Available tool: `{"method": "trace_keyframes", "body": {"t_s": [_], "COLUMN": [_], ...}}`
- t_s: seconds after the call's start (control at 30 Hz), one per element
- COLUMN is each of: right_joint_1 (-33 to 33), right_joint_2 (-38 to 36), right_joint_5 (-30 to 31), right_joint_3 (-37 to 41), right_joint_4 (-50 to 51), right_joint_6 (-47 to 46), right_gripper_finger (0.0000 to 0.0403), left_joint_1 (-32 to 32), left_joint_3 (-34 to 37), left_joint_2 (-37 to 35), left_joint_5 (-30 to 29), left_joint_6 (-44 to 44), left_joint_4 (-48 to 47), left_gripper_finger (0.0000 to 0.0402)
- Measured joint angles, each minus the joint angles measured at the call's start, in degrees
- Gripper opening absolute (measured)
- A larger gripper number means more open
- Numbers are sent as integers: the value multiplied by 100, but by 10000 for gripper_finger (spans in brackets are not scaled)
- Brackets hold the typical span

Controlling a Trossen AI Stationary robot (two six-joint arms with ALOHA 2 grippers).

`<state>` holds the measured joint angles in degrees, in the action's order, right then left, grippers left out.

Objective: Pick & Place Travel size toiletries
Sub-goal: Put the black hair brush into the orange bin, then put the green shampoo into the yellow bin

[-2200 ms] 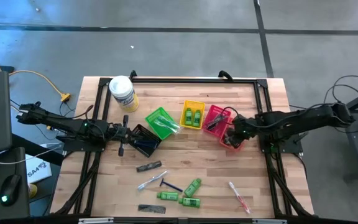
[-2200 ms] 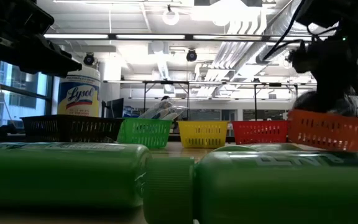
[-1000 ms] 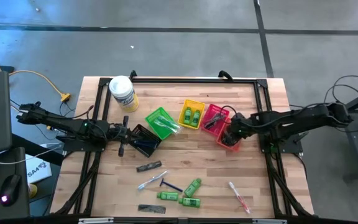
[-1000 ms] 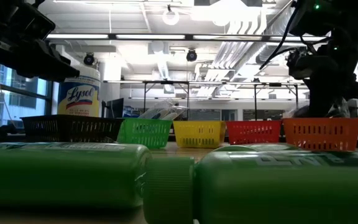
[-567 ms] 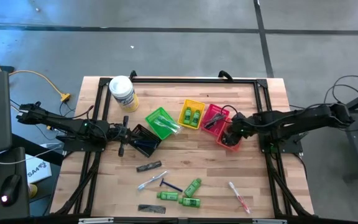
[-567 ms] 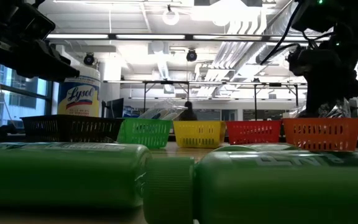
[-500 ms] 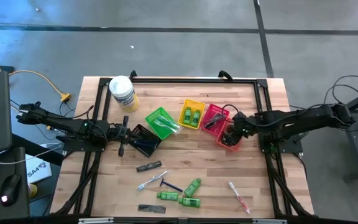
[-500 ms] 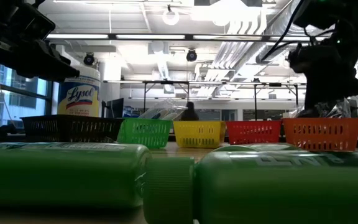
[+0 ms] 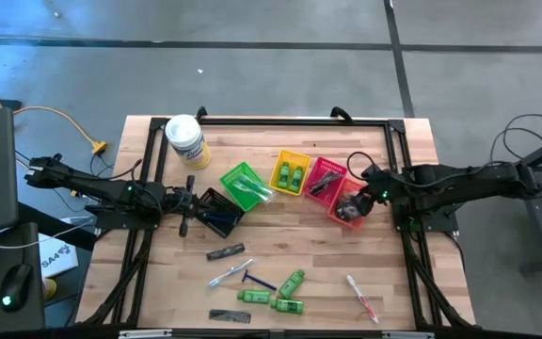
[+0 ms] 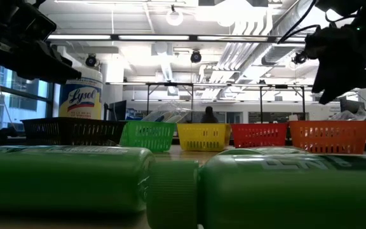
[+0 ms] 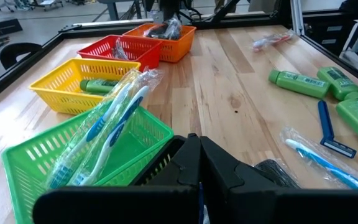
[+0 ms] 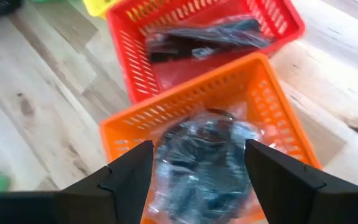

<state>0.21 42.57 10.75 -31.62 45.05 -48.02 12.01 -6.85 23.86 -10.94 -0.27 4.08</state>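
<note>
My right gripper (image 9: 369, 194) hangs open above the orange basket (image 9: 346, 209), holding nothing. In the right wrist view (image 12: 197, 149) a dark mesh bundle in clear wrap (image 12: 201, 158) lies in that basket, and black combs (image 12: 204, 34) lie in the red basket (image 9: 326, 177). On the near part of the table lie green mini bottles (image 9: 288, 293), a wrapped toothbrush (image 9: 222, 276), a blue razor (image 9: 257, 281), a comb (image 9: 224, 251) and another toothbrush (image 9: 362, 297). My left gripper (image 9: 188, 201) waits shut by the black basket (image 9: 218, 213).
The green basket (image 11: 104, 134) holds wrapped toothbrushes; the yellow basket (image 9: 292, 173) holds green bottles. A white-lidded tub (image 9: 185, 139) stands at the far left. In the low view two green bottles (image 10: 62, 178) fill the foreground. Bare wood lies between the baskets and the loose items.
My right gripper has risen out of the orange basket and drawn back toward the table's right edge, tipping a little flatter. The wrapped dark bundle has stayed behind in the basket, which stands level.
</note>
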Motion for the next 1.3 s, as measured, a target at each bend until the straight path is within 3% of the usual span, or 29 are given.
{"method": "trace_keyframes", "body": {"t_s": [0.1,0.2,0.4,0.47,0.97,1.3], "right_joint_1": [0,1,188,247,264,602], "right_joint_2": [2,9,221,362,2352,1877], "right_joint_5": [-87,-199,-314,-506,-714,-317], "right_joint_3": [0,0,0,0,0,-568], "right_joint_4": [49,55,-5,23,-287,-511], "right_joint_6": [4,97,573,635,764,1225], "right_gripper_finger": [237,200,44,14,4,4], "left_joint_1": [0,1,1,0,1,2], "left_joint_3": [0,0,0,0,0,0], "left_joint_2": [2,2,2,2,0,1], "left_joint_5": [0,0,0,0,0,0], "left_joint_6": [-4,-20,-7,-6,-5,-6], "left_joint_4": [-2,0,0,0,-1,0], "left_gripper_finger": [0,0,0,0,0,0]}}
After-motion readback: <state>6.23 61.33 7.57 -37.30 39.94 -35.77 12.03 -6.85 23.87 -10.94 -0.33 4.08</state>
